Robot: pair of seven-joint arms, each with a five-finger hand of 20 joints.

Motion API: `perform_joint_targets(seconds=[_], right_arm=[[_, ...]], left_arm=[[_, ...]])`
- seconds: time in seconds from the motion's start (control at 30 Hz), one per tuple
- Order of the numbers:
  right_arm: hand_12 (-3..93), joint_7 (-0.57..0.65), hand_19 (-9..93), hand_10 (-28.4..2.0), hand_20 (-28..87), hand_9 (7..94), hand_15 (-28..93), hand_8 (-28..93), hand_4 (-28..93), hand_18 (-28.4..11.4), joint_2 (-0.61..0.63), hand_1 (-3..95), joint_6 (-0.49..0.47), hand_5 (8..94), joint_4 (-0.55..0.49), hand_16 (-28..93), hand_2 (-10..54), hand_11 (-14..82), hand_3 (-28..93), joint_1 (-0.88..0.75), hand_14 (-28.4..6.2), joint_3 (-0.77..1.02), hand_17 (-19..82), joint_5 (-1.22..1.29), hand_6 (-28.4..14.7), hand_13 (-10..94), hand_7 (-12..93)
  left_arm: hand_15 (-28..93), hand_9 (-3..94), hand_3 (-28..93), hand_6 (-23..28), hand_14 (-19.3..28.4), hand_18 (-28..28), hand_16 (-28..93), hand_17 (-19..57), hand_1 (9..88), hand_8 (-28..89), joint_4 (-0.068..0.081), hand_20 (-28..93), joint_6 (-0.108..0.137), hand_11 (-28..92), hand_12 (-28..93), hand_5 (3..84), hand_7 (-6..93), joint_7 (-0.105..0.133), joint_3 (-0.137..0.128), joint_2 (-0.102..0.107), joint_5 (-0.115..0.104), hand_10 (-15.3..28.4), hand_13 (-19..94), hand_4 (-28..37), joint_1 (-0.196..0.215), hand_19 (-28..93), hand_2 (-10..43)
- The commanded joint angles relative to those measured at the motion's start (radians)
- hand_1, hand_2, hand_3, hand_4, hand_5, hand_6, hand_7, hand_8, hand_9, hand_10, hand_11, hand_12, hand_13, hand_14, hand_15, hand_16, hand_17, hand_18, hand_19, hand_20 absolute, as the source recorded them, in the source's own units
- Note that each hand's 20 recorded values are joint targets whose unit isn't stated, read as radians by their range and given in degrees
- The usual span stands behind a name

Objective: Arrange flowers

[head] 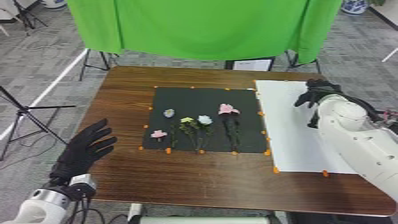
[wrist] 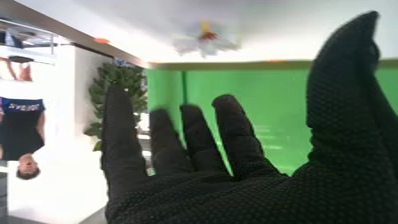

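Head view: flwrs on mat (L fingers spread).

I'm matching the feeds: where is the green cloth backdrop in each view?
Head view: the green cloth backdrop hangs at the top, beyond the brown wooden table.
Right wrist view: the green cloth backdrop is behind the black-gloved right hand, seen between its thumb and fingers.
Shared landmark: the white sheet on the table, with orange marks at its edge; in the right wrist view it is the pale surface beside the cloth.
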Motion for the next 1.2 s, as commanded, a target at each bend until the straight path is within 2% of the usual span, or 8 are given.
perform_joint_targets(seconds=[0.03, 0.17, 0.37, 0.47, 0.53, 0.73, 1.0, 1.2], right_arm=[[21.6, -0.01, 45, -9.6, 16, 25.7, 7, -16, -28, -19.0, -0.013, 23.7, -0.078, 22.6, 0.031, 24, -9.5, 12.4, 91, 0.037, -5.2, 0.008, 5, 0.0, -5.0, 31, 33], [19.0, -0.015, 54, -9.5, 19, 38.4, 27, -19, -28, -17.9, -0.013, 27.3, -0.068, 30.1, 0.037, 15, -8.9, 21.7, 92, 0.027, -5.8, 0.01, 12, 0.025, -4.2, 46, 39], [18.2, -0.093, 67, -8.5, 26, 58.4, 36, -22, -28, -14.9, -0.012, 36.2, 0.005, 46.0, 0.038, 17, -8.1, 26.4, 90, 0.0, -3.5, -0.004, 24, 0.002, 1.2, 66, 43], [37.8, -0.126, 73, -5.3, 32, 79.6, 39, -6, -28, -14.6, -0.005, 45.6, 0.061, 60.0, 0.01, 29, -8.0, 15.5, 81, -0.032, -1.7, 0.0, 31, -0.003, 3.4, 78, 51], [44.0, -0.138, 76, -4.1, 36, 85.7, 45, -3, -28, -15.0, 0.005, 48.5, 0.067, 65.9, -0.021, 27, -7.2, 16.6, 79, -0.055, -1.6, 0.014, 34, 0.0, 3.8, 83, 51], [49.7, -0.177, 80, -2.7, 40, 88.5, 56, -4, -28, -15.9, 0.037, 51.9, 0.147, 71.7, -0.133, 26, -9.4, 26.4, 78, -0.141, -1.5, 0.061, 37, 0.016, 2.4, 86, 48], [51.4, -0.246, 80, -3.1, 42, 88.2, 56, -4, -28, -15.9, 0.025, 54.3, 0.206, 72.4, -0.375, 28, -9.5, 26.5, 76, -0.303, -1.4, 0.151, 37, 0.05, 1.6, 86, 47], [51.3, -0.27, 79, -3.3, 43, 87.7, 56, -3, -28, -16.0, -0.013, 52.8, 0.212, 71.9, -0.45, 29, -9.5, 26.0, 78, -0.36, -1.4, 0.138, 37, 0.065, 1.2, 85, 47]], left_arm=[[36, 22.6, 72, 3.5, 16.8, 22.2, -1, -9.7, 26.9, -12, -0.003, 9, -0.001, 24, 15, 27.0, 21.8, -0.003, 0.003, -0.006, -0.001, 12.5, 19, -27.3, 0.007, 41, 0.6], [36, 22.7, 72, 3.5, 16.8, 22.3, -1, -9.7, 26.9, -12, -0.003, 9, 0.002, 24, 15, 27.0, 21.9, -0.001, 0.005, -0.007, -0.003, 12.4, 19, -27.2, 0.007, 41, 0.4], [36, 22.6, 72, 3.6, 16.8, 22.3, -1, -9.7, 26.9, -12, -0.002, 9, 0.002, 24, 15, 27.1, 21.7, 0.001, 0.005, -0.011, -0.004, 12.5, 19, -27.5, 0.006, 41, 0.4], [36, 22.7, 72, 3.6, 16.8, 22.3, -1, -9.7, 26.9, -12, -0.003, 9, 0.002, 24, 15, 27.0, 21.7, 0.002, 0.005, -0.013, -0.004, 12.5, 19, -27.4, 0.008, 41, 0.5], [36, 22.7, 72, 3.6, 16.8, 22.3, -1, -9.7, 27.0, -12, 0.0, 9, 0.0, 24, 15, 27.0, 21.8, 0.002, 0.007, -0.014, -0.003, 12.4, 19, -27.4, 0.002, 41, 0.5], [36, 22.7, 72, 3.6, 16.8, 22.3, -1, -9.7, 27.0, -12, -0.002, 9, -0.002, 24, 15, 27.0, 21.8, 0.0, 0.002, -0.015, -0.002, 12.6, 19, -27.4, 0.006, 41, 0.5], [36, 22.7, 72, 3.6, 16.8, 22.3, -1, -9.7, 26.9, -12, -0.002, 9, -0.005, 25, 15, 27.0, 21.8, -0.006, -0.008, -0.014, -0.002, 12.4, 19, -27.5, 0.012, 41, 0.5], [36, 22.8, 72, 3.7, 16.8, 22.3, -1, -9.7, 27.0, -12, 0.01, 9, -0.022, 25, 15, 27.3, 21.8, -0.009, 0.014, -0.006, 0.001, 12.5, 19, -27.5, -0.019, 41, 0.5]])
